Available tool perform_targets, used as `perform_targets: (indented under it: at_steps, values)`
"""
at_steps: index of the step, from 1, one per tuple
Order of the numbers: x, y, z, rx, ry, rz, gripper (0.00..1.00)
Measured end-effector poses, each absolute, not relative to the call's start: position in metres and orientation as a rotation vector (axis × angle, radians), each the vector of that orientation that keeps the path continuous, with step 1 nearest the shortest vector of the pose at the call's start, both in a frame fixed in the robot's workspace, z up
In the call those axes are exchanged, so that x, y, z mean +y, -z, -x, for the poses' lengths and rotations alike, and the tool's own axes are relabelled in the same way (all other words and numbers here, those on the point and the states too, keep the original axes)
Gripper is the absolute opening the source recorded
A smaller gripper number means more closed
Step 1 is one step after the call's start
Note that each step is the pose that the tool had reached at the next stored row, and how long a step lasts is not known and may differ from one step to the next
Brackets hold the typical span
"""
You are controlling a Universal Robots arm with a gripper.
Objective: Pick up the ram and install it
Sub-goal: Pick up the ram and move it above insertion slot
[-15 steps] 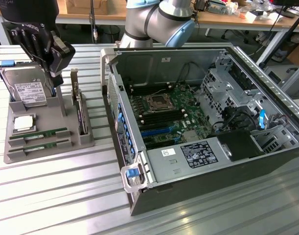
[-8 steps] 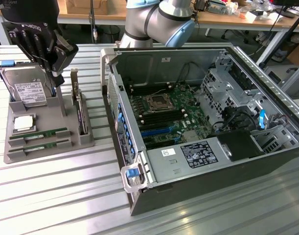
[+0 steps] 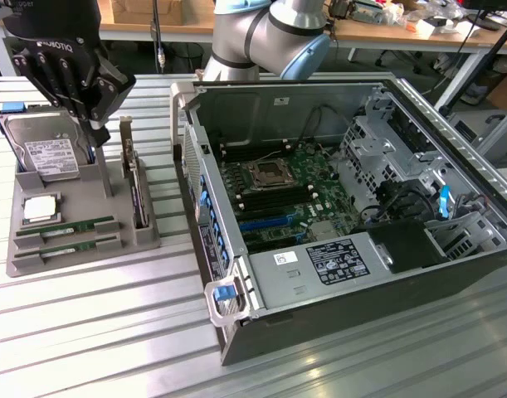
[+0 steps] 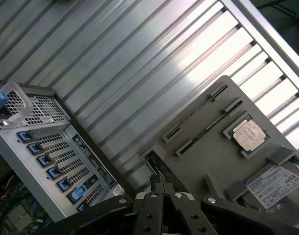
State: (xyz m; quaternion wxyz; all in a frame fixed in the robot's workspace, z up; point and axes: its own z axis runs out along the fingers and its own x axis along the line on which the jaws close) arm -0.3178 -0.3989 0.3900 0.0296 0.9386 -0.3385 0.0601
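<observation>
Looking first at the exterior view, we see the arm (image 3: 270,33) reach in from the top, its grey and blue joint bent over the open computer case (image 3: 319,274). The black gripper (image 3: 93,135) hangs at the exterior view's left, pointing down over the grey tray (image 3: 37,264). It is tilted slightly, just above the hard drive (image 3: 46,153) and near the upright expansion card (image 3: 133,178). The ram sticks (image 3: 66,225) lie side by side in the tray's front slots, below the processor chip (image 3: 39,207), apart from the gripper and untouched. The motherboard (image 3: 278,182) lies exposed inside the case, and everything rests on the slatted metal table (image 3: 87,332).

Turning to the wrist view, we look down past the gripper (image 4: 162,185), whose jaws are pressed together with nothing between them; the exterior view does not make this plain. The tray (image 4: 208,156) lies beneath, with the processor chip (image 4: 248,134) and the hard drive (image 4: 276,183) on it. The ram sticks (image 4: 194,113) show only as thin dark lines in their slots. This view also gives us the case's rear panel (image 4: 46,147) with its row of blue tabs, and wide bare slats of the table (image 4: 139,63).
</observation>
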Motion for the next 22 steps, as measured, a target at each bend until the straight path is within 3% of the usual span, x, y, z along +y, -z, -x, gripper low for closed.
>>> perform_targets:
  at_steps: [12, 22]
  values:
    - [-0.3989, -0.3889, 0.3178, -0.947, -0.192, -2.925, 0.11]
    - [-0.3989, -0.3873, 0.3178, -1.191, -0.16, -2.871, 0.11]
